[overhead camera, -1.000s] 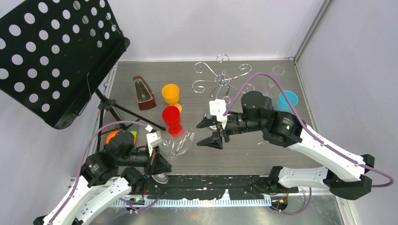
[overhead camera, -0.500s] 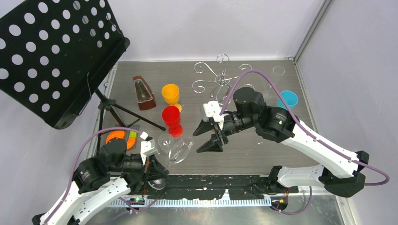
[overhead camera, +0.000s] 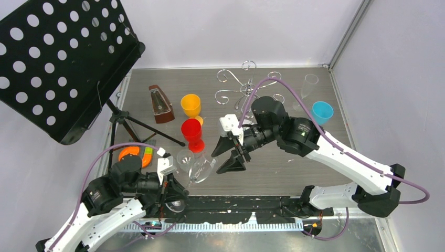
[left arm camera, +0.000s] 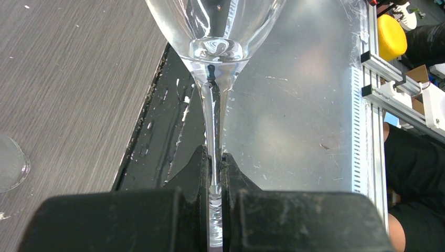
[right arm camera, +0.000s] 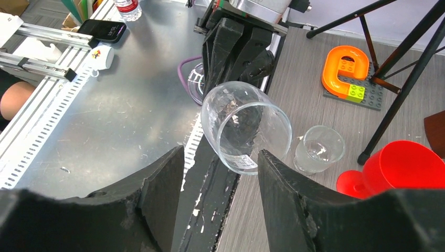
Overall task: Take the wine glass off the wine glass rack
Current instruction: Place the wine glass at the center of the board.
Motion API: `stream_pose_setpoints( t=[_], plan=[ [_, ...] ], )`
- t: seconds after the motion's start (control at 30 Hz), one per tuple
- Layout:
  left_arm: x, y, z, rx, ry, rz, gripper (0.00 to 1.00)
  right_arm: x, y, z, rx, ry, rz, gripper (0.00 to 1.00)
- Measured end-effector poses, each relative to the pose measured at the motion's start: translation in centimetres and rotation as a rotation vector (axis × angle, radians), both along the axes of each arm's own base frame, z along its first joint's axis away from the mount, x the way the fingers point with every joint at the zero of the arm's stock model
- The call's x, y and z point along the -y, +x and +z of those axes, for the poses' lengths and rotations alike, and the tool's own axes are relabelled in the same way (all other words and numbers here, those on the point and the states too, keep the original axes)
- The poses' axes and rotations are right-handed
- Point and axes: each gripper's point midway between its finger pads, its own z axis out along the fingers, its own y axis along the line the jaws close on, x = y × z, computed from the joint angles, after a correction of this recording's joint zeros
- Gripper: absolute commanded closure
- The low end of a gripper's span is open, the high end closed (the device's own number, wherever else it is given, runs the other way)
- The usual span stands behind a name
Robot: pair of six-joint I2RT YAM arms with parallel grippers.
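Item: wine glass [overhead camera: 198, 167], clear and stemmed. It is off the wine glass rack [overhead camera: 245, 88] and well apart from it, carried tilted over the near-left of the bench [overhead camera: 173, 79] at about 7 o'clock from the rack, with the bowl mouth turned toward 2 o'clock. Holder: left jaws, clenched on the stem low down, the bowl free ahead of them in the left wrist view. Second party: right jaws, released and spread, grasping nothing. Change over the last second: the left arm drew the glass back toward 6 o'clock and then held it there. The right arm edged toward 6 o'clock, keeping its jaws just beside the bowl rim. The right wrist view shows the bowl framed between the two fingers but ahead of them; contact cannot be confirmed. That shift also left the blue cup [overhead camera: 321, 112] at 2 o'clock more fully in sight. Rack: chrome scrollwork standing at 12 o'clock, untouched by either arm. Bystanders: a red goblet [overhead camera: 192, 131], an orange cup [overhead camera: 191, 104] and a small clear tumbler [right arm camera: 318, 148], all near the glass. Assessment: the removal itself looks done. The approach suggests a handover or a steadying grip on the bowl, which would call for a gentle close on thin, slippery glass.
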Motion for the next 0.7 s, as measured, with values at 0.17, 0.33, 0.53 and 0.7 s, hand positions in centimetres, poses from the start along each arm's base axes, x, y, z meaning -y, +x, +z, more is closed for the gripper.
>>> stream_pose_setpoints(
  t=[0.17, 0.33, 0.53, 0.7],
  plan=[
    [0.0, 0.02, -0.02, 0.0, 0.001, 0.001, 1.0, -0.26, -0.27, -0.05, -0.012, 0.004, 0.026, 0.44],
    [0.0, 0.03, -0.02, 0.0, 0.001, 0.001, 1.0, -0.59, -0.63, -0.1, -0.029, 0.009, 0.061, 0.51],
    [0.0, 0.03, -0.02, 0.0, 0.001, 0.001, 1.0, -0.98, -0.74, -0.54, -0.048, -0.001, 0.084, 0.6],
    [0.0, 0.03, -0.03, 0.0, 0.002, 0.001, 1.0, -1.02, -0.89, -0.5, -0.054, 0.001, 0.096, 0.69]
  ],
)
